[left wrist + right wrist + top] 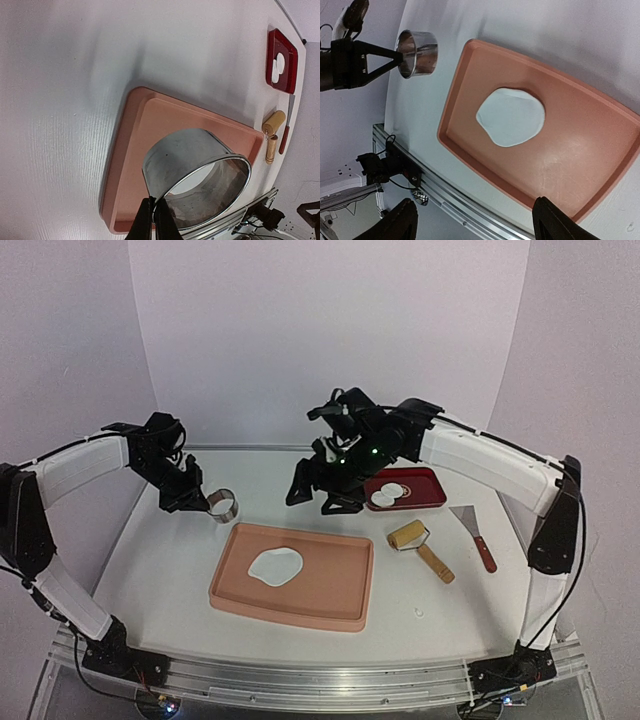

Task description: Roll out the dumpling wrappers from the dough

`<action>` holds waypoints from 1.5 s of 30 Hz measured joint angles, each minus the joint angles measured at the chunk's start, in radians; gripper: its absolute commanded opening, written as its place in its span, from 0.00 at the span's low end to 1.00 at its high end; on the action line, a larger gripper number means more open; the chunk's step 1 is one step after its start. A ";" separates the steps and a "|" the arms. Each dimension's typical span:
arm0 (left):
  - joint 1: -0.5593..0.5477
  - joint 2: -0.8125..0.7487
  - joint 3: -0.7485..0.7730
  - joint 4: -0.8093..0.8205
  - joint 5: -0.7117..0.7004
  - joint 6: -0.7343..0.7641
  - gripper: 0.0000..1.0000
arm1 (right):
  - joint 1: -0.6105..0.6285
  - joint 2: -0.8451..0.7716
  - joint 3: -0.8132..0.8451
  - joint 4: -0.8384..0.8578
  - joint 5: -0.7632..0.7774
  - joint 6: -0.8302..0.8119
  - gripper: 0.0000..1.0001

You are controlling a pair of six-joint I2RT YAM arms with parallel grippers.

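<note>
- Right now the dough (276, 565) lies as a flat, irregular, uncut sheet left of centre in the pink tray (300, 618). Two dumpling wrappers (390, 494) sit in the red tray (432, 502).
- My left gripper (207, 503) is pinched on the wall of the ring cutter (227, 506), just beyond the pink tray's far left corner. My right gripper (322, 496) hangs with its fingers apart, holding nothing.
- I judge cutting is next. I'd level the ring over the sheet's widest part, press straight down and twist lightly.
- Only the left wrist view shows the pinch on the cutter's wall up close, while the right wrist view gives the sheet's outline best.
</note>
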 measured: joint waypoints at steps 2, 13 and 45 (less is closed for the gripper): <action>-0.026 0.023 0.025 -0.003 0.015 -0.004 0.00 | 0.024 0.047 0.041 0.018 -0.026 0.018 0.69; -0.204 0.176 0.112 0.008 0.023 -0.033 0.00 | 0.056 0.145 0.071 0.092 -0.056 0.086 0.68; -0.395 0.299 0.128 -0.004 -0.050 -0.040 0.00 | -0.015 -0.079 -0.367 0.117 0.143 0.218 0.64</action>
